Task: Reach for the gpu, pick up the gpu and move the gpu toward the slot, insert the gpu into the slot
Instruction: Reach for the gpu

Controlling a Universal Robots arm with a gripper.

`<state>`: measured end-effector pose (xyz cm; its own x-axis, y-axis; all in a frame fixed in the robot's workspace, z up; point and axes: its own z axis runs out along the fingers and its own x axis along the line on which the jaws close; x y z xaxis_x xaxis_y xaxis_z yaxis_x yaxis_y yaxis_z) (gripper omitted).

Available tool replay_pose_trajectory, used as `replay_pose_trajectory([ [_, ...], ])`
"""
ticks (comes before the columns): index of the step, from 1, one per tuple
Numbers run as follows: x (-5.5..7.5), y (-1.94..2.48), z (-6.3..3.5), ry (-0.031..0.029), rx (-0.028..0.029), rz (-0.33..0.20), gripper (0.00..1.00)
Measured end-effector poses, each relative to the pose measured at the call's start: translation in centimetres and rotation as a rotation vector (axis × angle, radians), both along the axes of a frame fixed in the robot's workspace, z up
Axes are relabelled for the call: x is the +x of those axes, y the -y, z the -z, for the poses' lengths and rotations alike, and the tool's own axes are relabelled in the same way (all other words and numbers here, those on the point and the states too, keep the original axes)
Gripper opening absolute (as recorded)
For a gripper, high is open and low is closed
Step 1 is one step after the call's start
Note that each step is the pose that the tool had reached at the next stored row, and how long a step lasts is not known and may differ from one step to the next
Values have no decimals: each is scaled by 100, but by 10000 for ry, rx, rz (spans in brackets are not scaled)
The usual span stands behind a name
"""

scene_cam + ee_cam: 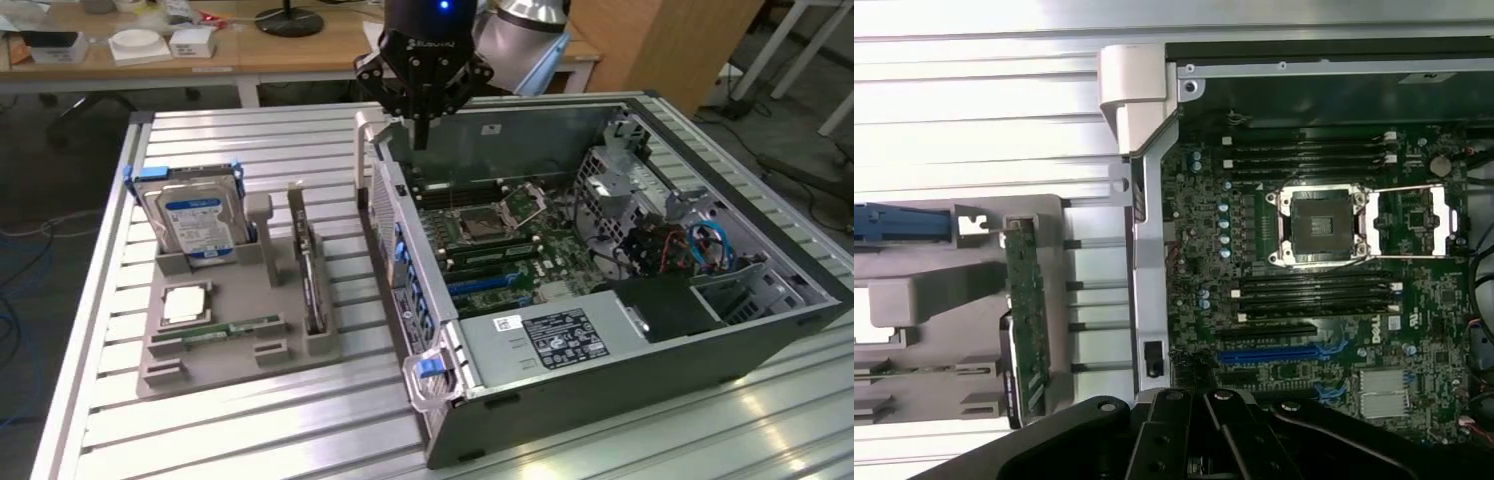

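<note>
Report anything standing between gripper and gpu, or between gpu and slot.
Nothing visible blocks the gripper from the gpu, upright in the grey holder. The computer case's side wall stands between gpu and motherboard slot.

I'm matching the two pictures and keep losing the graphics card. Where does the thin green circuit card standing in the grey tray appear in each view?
Exterior view: the thin green graphics card stands on edge in the grey holder tray, between the blue-labelled hard drive and the open computer case.
Wrist view: the card stands edge-on in that tray, just outside the case's silver wall.
Shared landmark: the square silver processor socket.
</note>
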<state>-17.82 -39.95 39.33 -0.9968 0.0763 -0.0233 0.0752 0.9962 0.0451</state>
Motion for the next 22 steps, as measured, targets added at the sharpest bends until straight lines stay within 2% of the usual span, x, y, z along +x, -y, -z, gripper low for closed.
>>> replay_pose_trajectory([
  [22, -379, 6, 0, 0, 0, 16, 10],
])
